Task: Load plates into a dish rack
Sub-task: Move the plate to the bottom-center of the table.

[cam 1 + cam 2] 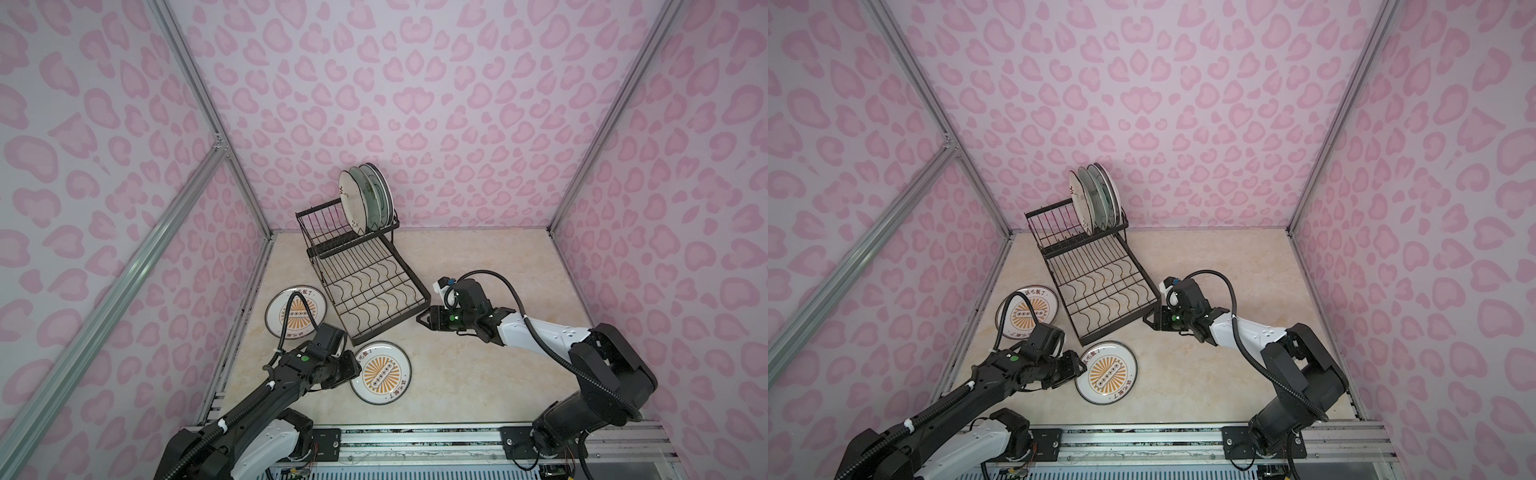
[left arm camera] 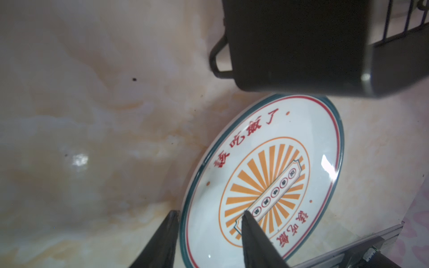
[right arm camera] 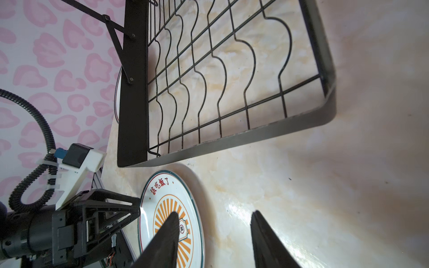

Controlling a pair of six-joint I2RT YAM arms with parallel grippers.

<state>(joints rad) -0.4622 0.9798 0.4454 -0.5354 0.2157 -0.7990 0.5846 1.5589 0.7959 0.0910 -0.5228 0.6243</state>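
Note:
Two white plates with an orange sunburst lie flat on the table. One is at the left (image 1: 296, 312) (image 1: 1026, 312), the other (image 1: 380, 372) in front of the dish rack (image 1: 1106, 372) (image 2: 267, 176) (image 3: 170, 220). My left gripper (image 1: 356, 370) (image 1: 1080, 365) (image 2: 210, 214) is open and straddles the front plate's near-left rim, one finger over the plate and one outside it. My right gripper (image 1: 419, 319) (image 1: 1145, 321) (image 3: 214, 213) is open and empty, just off the front right corner of the black wire dish rack (image 1: 392, 321) (image 1: 1121, 321) (image 3: 232, 139). Four plates (image 1: 352, 203) (image 1: 1080, 203) stand upright in the rack's raised tier.
The rack's lower tray with wavy dividers holds nothing. Pink patterned walls with aluminium posts close in the left, back and right sides. An aluminium rail (image 1: 415, 436) carrying both arm bases runs along the table's front edge. The left plate lies close to the left wall.

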